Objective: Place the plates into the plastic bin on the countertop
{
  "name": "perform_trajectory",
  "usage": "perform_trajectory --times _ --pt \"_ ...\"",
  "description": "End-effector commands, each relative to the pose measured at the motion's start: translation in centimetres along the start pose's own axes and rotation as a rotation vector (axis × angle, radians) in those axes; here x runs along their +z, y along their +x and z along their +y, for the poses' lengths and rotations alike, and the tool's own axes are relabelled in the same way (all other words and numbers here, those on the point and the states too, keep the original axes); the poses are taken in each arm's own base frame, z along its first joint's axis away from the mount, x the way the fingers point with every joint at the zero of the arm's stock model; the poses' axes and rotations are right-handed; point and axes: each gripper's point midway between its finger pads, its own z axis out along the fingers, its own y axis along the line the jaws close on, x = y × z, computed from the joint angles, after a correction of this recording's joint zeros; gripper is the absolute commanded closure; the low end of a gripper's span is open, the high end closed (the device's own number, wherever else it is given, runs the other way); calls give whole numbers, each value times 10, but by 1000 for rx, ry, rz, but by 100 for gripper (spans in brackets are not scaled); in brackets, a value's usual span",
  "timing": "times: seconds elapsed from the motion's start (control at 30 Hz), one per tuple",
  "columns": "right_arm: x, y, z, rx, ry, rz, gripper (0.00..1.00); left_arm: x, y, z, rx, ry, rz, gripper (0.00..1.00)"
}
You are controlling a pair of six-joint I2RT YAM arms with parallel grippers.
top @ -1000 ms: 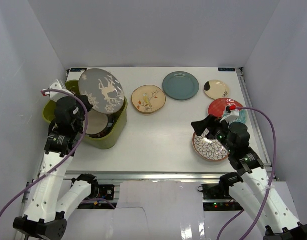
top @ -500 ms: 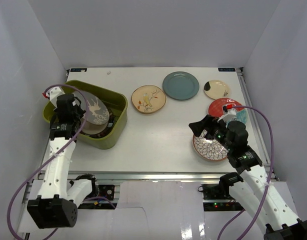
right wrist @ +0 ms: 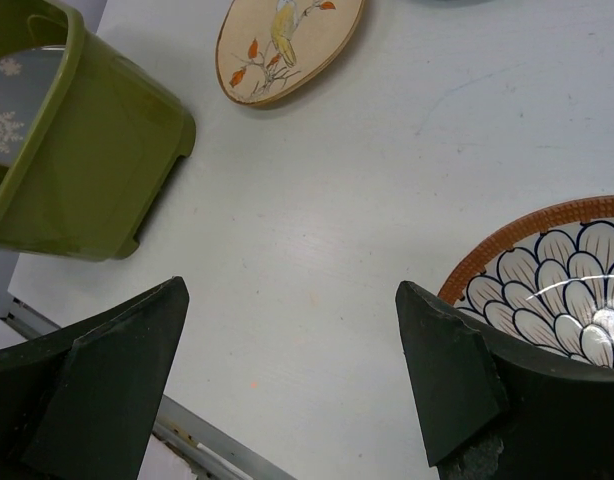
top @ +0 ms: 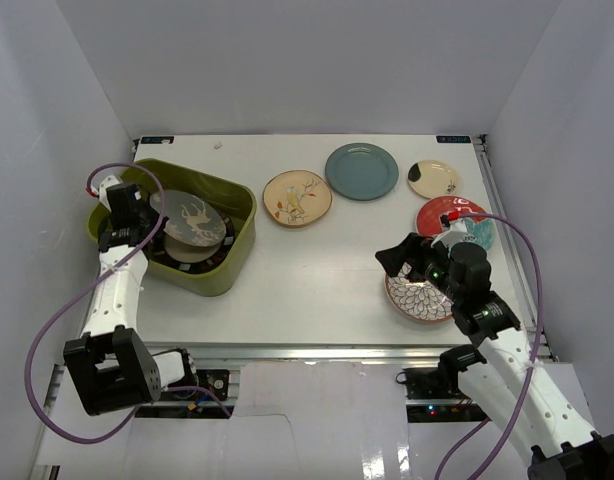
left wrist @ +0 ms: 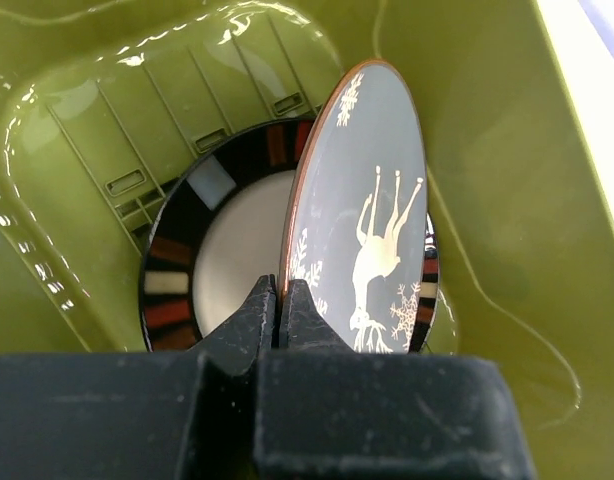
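Observation:
The olive-green bin [top: 237, 243] stands at the left of the countertop [top: 317, 265]. In it lies the black-rimmed tan plate [left wrist: 202, 250]. My left gripper [left wrist: 278, 303] is shut on the rim of the grey antler plate [left wrist: 372, 230], held tilted over that plate inside the bin [left wrist: 507, 200]; the antler plate also shows in the top view [top: 192, 220]. My right gripper [right wrist: 292, 330] is open and empty above the table, just left of the petal-pattern plate [right wrist: 557, 290]. The bird plate [top: 297, 197], grey-blue plate [top: 361, 171], cream dark-patch plate [top: 433, 179] and red plate [top: 437, 213] lie on the table.
White walls close in the table on three sides. The metal front edge [top: 317, 352] runs along the near side. The bin's corner [right wrist: 107, 160] and the bird plate [right wrist: 287, 40] show in the right wrist view.
My left gripper has lowered the antler plate from above the bin down into it, over the black-rimmed plate. My right gripper has shifted slightly left near the petal plate.

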Motion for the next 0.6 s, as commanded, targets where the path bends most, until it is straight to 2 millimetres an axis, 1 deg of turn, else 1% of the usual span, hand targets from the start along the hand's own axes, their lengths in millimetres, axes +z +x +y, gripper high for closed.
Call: perform_trajectory --times 0.0,0.03,0.07,0.1,0.13,0.17,0.2,0.23,0.27,0.3,0.33,0.4,0.43,0.47,0.5,0.53,0.57 --pt "2 -7 6 -15 -34 -29 9 7 -20 -13 -51 63 -57 100" --pt "3 -3 5 -11 -38 -18 9 12 -15 -9 -43 43 -43 96" --pt "5 -3 6 -10 -45 -15 9 15 -12 -5 -38 24 -33 90" --pt "7 2 6 -1 -53 -2 9 17 -9 0 -26 0 -23 75" --pt "9 5 5 8 -55 14 9 22 -5 2 -18 -12 -7 68" --pt "11 4 8 11 -68 9 9 23 -2 4 -15 -17 2 61" --pt "15 11 6 30 -67 29 9 25 0 5 -9 -21 9 47" --pt "17 14 5 41 -64 39 9 27 1 5 -7 -22 14 41" --pt "20 9 8 41 -80 16 9 29 4 6 -4 -27 21 38" --pt "22 11 8 48 -83 18 9 29 3 7 0 -28 19 35" --pt "27 17 7 71 -78 40 9 30 4 7 1 -30 21 28" --pt "35 19 9 89 -81 40 9 31 6 9 -2 -35 26 19" --pt "38 20 10 115 -80 38 9 31 7 9 -3 -37 26 11" --pt "42 21 11 127 -80 36 9 32 8 11 -3 -44 29 7" --pt "47 14 15 134 -89 1 9 32 7 12 -5 -49 22 4" --pt "57 24 13 148 -77 36 9 32 7 13 -5 -56 20 2" --pt "62 21 17 173 -78 35 9 32 5 14 -5 -66 14 2"
